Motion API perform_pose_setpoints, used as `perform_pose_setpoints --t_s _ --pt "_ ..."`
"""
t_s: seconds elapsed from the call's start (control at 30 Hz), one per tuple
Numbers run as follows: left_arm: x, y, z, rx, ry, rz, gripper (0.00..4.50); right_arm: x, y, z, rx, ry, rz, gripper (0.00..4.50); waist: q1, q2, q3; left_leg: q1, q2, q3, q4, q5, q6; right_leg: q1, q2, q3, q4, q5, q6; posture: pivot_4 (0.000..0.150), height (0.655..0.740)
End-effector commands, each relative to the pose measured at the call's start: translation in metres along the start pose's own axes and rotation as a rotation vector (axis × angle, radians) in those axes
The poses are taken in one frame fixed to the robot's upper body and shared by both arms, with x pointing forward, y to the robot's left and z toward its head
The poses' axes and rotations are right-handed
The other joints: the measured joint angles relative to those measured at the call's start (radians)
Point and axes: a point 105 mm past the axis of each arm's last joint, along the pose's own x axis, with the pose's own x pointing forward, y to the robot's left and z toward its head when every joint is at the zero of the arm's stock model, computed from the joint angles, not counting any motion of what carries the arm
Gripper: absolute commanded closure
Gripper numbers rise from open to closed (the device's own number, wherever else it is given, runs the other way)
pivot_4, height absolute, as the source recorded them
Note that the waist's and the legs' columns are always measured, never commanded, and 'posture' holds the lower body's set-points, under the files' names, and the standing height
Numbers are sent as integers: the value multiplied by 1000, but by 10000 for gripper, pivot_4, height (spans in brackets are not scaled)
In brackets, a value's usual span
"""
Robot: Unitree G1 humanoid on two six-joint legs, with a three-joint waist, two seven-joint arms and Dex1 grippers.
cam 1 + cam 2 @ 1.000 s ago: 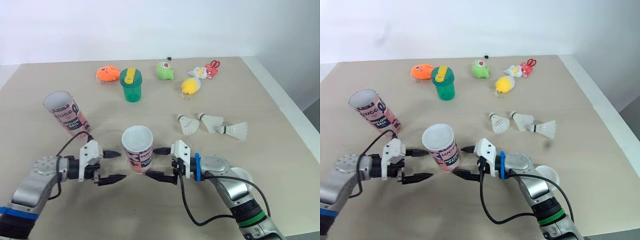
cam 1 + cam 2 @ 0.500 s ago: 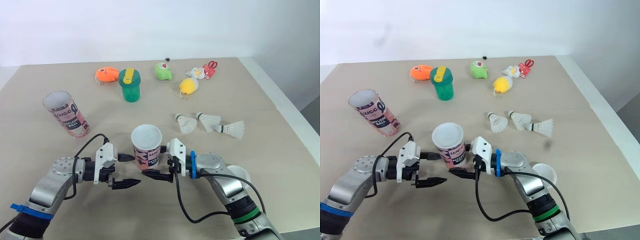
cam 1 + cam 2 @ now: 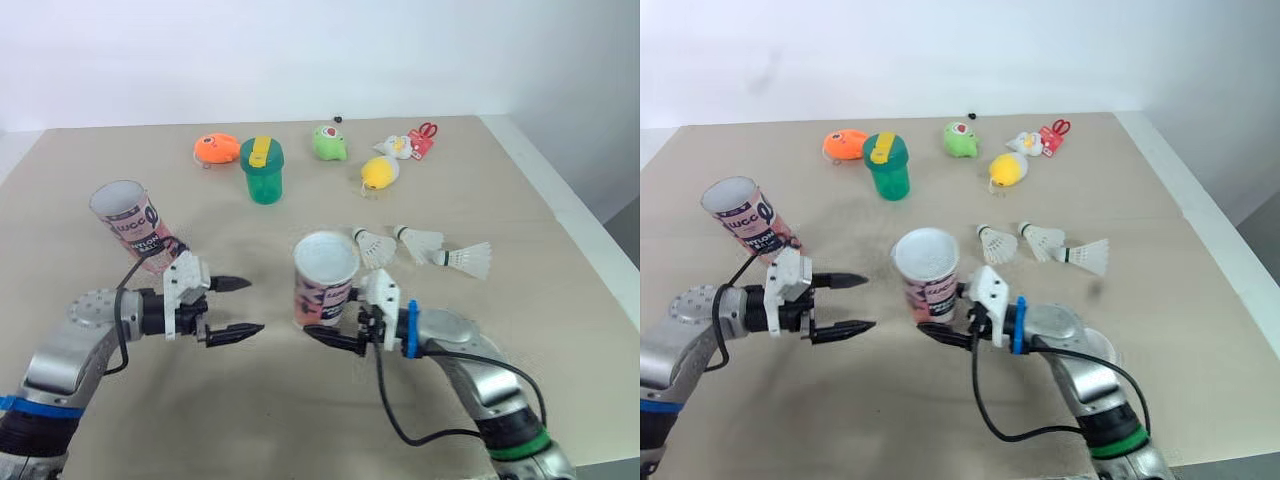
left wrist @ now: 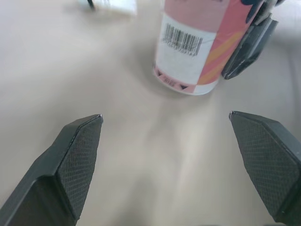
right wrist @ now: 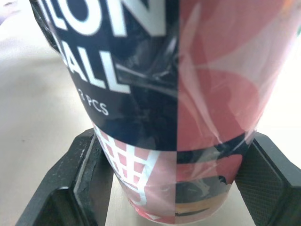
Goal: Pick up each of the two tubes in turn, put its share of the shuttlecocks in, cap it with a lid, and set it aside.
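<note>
A pink-and-navy tube (image 3: 325, 285) capped with a white lid stands upright in the middle of the table, and my right gripper (image 3: 336, 320) is shut on its lower part. In the right wrist view the tube (image 5: 174, 94) sits tightly between both fingers (image 5: 80, 179). My left gripper (image 3: 250, 305) is open and holds nothing, a short way left of that tube; the left wrist view shows the tube (image 4: 202, 47) beyond its spread fingers (image 4: 70, 165). A second, open tube (image 3: 135, 225) stands at the far left. Three white shuttlecocks (image 3: 375, 248) (image 3: 420, 242) (image 3: 468, 260) lie just right of the held tube.
At the back stand a green cup with a yellow lid (image 3: 262, 170), an orange toy (image 3: 215, 150), a green toy (image 3: 329, 142), a yellow toy (image 3: 380, 172) and a white-and-red toy (image 3: 410, 143). The table's right edge (image 3: 590, 240) runs close behind the shuttlecocks.
My right gripper has closed on the tube and carried it right, toward the shuttlecocks. My left gripper has drawn back to the left, away from the tube, still open.
</note>
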Motion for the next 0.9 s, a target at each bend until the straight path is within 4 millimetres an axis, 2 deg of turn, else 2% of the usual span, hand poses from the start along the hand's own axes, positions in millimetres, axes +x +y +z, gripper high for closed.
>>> perform_pose_setpoints --t_s 0.03,0.1,0.2,0.33,0.43,0.53,0.67,0.9 --pt "28 -9 33 59 -106 -64 0 -45 -21 41 -15 -95 -194 7939 5 -1 0 0 0 0 0 0 0 0 0 0 0 0 0 1500 7400" --pt "50 -13 43 68 -155 -102 0 -79 -38 53 1 -113 -342 7939 13 0 0 0 -1 0 3 0 0 1 1 2 0 1 1 1500 7400" --pt "82 -12 47 91 -179 -121 0 -132 -64 62 28 -157 -586 7939 24 -1 0 -1 -1 1 9 -1 2 2 3 5 0 3 3 1500 7400" --pt "123 -12 55 94 -232 -143 0 -202 -86 47 64 -171 -906 7939 24 -1 0 -1 -1 1 11 -1 3 3 6 9 0 4 4 1500 7400" --pt "142 -19 58 99 -251 -175 0 -236 -91 30 90 -171 -1069 7939 19 0 -1 0 -1 3 11 -1 5 3 6 12 0 5 4 1500 7400" --pt "153 -26 61 94 -267 -205 0 -252 -89 6 125 -132 -1152 7939 17 2 -2 2 -1 9 11 -2 13 2 8 19 1 5 4 1500 7400" --pt "156 -32 57 99 -254 -232 0 -266 -92 -21 175 -116 -1258 7939 9 5 -2 5 -1 16 11 -4 15 2 8 27 1 6 6 1500 7400" --pt "148 -33 47 93 -227 -235 0 -267 -95 -51 226 -82 -1329 7939 -2 5 -3 4 -3 19 12 -3 16 1 14 42 1 8 10 1500 7400"
